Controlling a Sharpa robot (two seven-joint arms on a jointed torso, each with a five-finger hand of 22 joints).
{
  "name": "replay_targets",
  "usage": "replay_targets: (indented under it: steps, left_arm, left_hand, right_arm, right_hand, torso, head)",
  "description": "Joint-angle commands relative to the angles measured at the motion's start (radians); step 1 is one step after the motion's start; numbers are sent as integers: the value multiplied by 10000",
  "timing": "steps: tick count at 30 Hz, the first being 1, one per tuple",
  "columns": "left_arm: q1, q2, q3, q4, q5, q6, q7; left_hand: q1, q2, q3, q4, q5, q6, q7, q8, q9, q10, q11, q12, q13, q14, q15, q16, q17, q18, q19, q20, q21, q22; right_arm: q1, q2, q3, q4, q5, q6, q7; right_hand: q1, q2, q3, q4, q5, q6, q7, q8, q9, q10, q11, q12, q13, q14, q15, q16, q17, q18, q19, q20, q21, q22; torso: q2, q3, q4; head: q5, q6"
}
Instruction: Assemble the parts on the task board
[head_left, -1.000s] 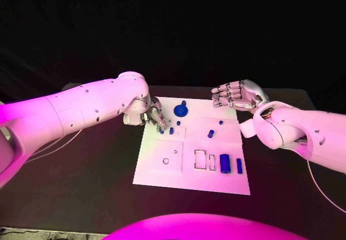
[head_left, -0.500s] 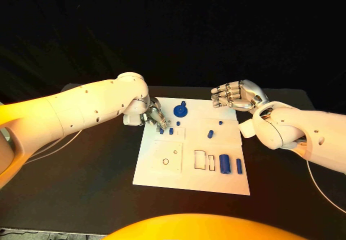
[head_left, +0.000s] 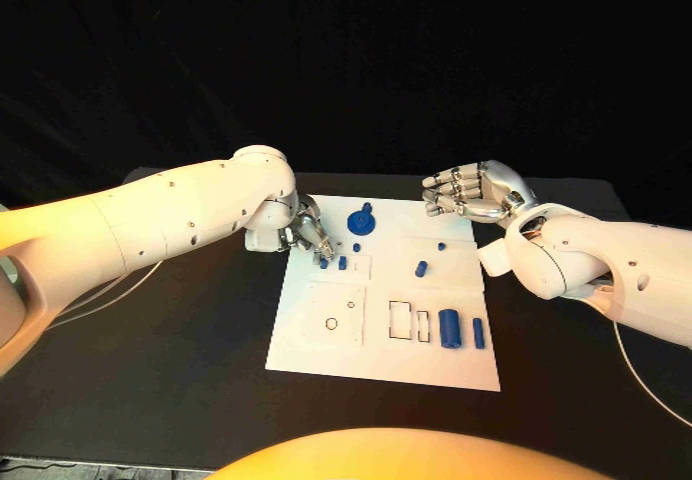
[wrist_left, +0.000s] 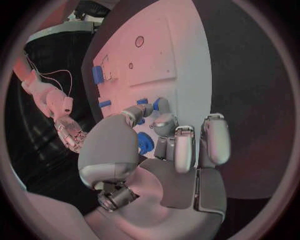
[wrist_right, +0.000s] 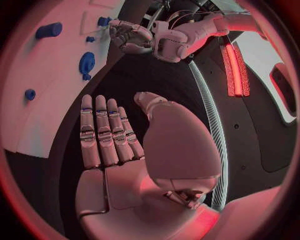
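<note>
The white task board (head_left: 378, 352) lies in the middle of the black table. My left hand (head_left: 306, 238) reaches over its far left part, and thumb and a finger hover closed above a small blue peg (head_left: 323, 262) that stands on the board. The left wrist view shows this peg (wrist_left: 140, 121) near the fingertips. A second short peg (head_left: 342, 262) stands right beside it. A round blue part (head_left: 362, 220) lies just beyond, and it appears again (wrist_left: 145, 143) in the left wrist view. My right hand (head_left: 473, 192) hovers over the board's far right corner, holding nothing, fingers apart.
More blue parts sit on the board: a peg (head_left: 421, 268) at mid right, a thick cylinder (head_left: 450, 327) and a thin bar (head_left: 479, 333) at the near right. Empty rectangular slots (head_left: 401, 319) and a round hole (head_left: 332, 323) lie to the left of them.
</note>
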Motion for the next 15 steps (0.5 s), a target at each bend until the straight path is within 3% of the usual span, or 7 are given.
replay_targets:
  steps: [1, 6, 9, 13, 15]
  left_arm:
    - [-12, -36, -1, 52, -77, 33, 14]
    - [-16, -121, 3, 120, -146, -59, 41]
    - [-18, -199, 12, 198, -190, -192, 74]
    - [-17, -292, 65, 302, -224, -364, 110]
    - [-15, -349, 94, 369, -215, -450, 130]
  left_hand:
    - [-12, -28, -230, 250, -457, 94, 23, -73, -51, -76, 11, 0, 45, 1038, -36, 36, 2635, -40, 64, -39, -25, 117]
    - [-24, -85, -420, 457, -620, 130, 23, -79, -88, -73, 11, 1, 52, 1038, -35, 36, 2635, -39, 67, -38, -31, 117]
    - [80, -133, -783, 813, -1628, 173, 23, -86, -151, -61, 11, 13, 82, 1038, -34, 36, 2635, -39, 73, -36, -41, 118]
    - [140, -148, -1186, 1337, -2683, 214, 35, -77, -211, -42, 21, 32, 122, 1038, -25, 36, 2635, -44, 93, -28, -37, 140]
    - [193, -141, -1414, 1634, -3049, 223, 37, -67, -238, -38, 26, 36, 133, 1038, -22, 36, 2635, -43, 98, -24, -40, 144]
  right_arm:
    - [-9, 7, 3, 5, -73, 162, 127]
    - [-15, 9, 3, 2, -73, 160, 131]
    - [-20, 9, 3, 0, -73, 158, 135]
    - [-25, 4, 3, -2, -73, 152, 136]
    - [-27, 4, 3, -3, -73, 150, 137]
  right_hand:
    - [-93, 25, -7, -39, 52, 83, 29, -35, -17, 69, 16, -47, -3, 66, 6, -27, -8, 144, 50, 13, 33, -9]
    - [-93, 25, -7, -39, 52, 83, 29, -35, -17, 69, 16, -47, -3, 66, 6, -27, -8, 144, 50, 13, 33, -9]
    - [-93, 25, -7, -39, 52, 83, 29, -35, -17, 69, 16, -47, -3, 66, 6, -27, -8, 144, 50, 13, 33, -9]
    - [-93, 25, -7, -39, 52, 83, 29, -35, -17, 69, 16, -47, -3, 66, 6, -27, -8, 144, 50, 13, 33, -9]
    - [-93, 25, -7, -39, 52, 83, 29, -35, -17, 69, 16, -47, -3, 66, 6, -27, -8, 144, 50, 13, 33, -9]
  torso:
    - [3, -8, 1]
    - [5, -15, 2]
    - [10, -16, -2]
    - [5, -14, 4]
    - [0, -11, 2]
  head:
    - [15, -7]
    - [12, -4]
    - [8, 0]
    - [8, 1]
    - [9, 2]
